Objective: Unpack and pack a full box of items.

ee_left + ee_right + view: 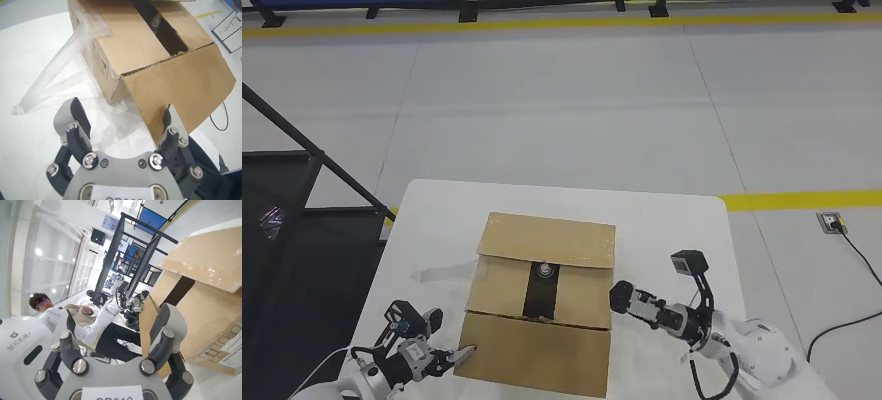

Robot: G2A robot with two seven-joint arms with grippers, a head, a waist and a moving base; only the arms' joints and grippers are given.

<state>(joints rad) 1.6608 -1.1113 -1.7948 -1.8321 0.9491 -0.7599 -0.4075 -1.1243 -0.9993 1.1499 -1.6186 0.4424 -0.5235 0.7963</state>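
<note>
**Box barely opened**

The box [542,300] sits mid-table [662,220] between my grippers. Its tape [56,62] hangs peeled and the top flaps gape a slit. Nothing is out yet, so I judge all unpacking and repacking remains. My left gripper [122,106] and right gripper [116,313] are both spread wide, holding nothing.

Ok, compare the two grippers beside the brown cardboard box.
The left gripper is at the near left corner of the folded-out front flap of the brown cardboard box; the right gripper is farther back, by the box's right side. The left angles downward, the right upward. Both are open and hold nothing.
</note>
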